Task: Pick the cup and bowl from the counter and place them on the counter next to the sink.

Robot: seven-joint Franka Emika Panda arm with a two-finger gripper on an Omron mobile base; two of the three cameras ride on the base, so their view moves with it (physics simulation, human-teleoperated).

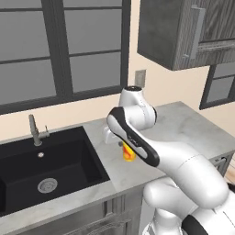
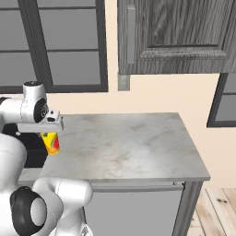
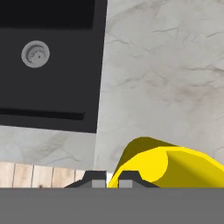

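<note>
**Op A:** My claw (image 2: 50,134) is pinched tight on the rim of the yellow cup (image 2: 51,143), which hangs off it above the surface (image 2: 133,143), right beside the black sink (image 1: 46,170).

**Op B:** Why carry it by the rim?

**Op A:** I reckon a narrow tumbler is easiest caught at the lip, and it lets me lower it straight down.

**Op B:** Is it over the right spot?

**Op A:** My hand view shows the marbled strip next to the basin, drain (image 3: 35,54) off to one side. I can't tell if the cup's base touches yet.
</note>
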